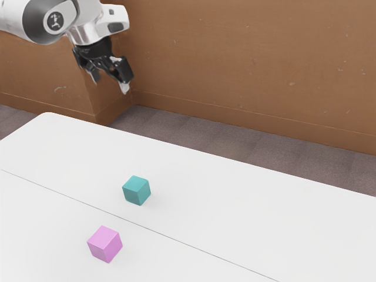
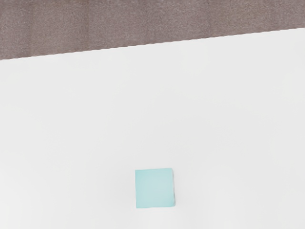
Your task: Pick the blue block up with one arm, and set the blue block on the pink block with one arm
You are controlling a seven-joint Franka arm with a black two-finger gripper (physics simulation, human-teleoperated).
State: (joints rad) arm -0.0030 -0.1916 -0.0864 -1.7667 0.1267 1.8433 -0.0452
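Blue block (image 1: pixel 136 190), more teal than blue in this render, sits flat on the white table (image 1: pixel 247 211), lower centre of the exterior frame. The pink block (image 1: pixel 104 244) lies to its lower left, near but not touching. A thin dark seam (image 1: pixel 59 194) in the tabletop runs between the two. Nothing sits on the pink block.

Gripper (image 1: pixel 110 79): upper left of the exterior frame, high over the table's far corner, with the brown wall (image 1: pixel 247 59) behind it. Fingers spread, gap bare, touching nothing.

Key relation: the blue block lies down and slightly right of the jaws in the exterior frame, well apart from them. The pink block is further down again, on the near side of the seam.

Wrist camera: the blue block (image 2: pixel 154 188) shows as a near-square top face on the bare table (image 2: pixel 152 105), with a strip of grey-brown floor (image 2: pixel 143 24) beyond the table edge. It is a cube with no long axis, so either pair of opposite faces should serve.

Judgement: pick not yet begun. The next move calls for a long descent to centre the jaws over the block. The block's sides look roughly square to the camera, so little wrist turn seems needed.
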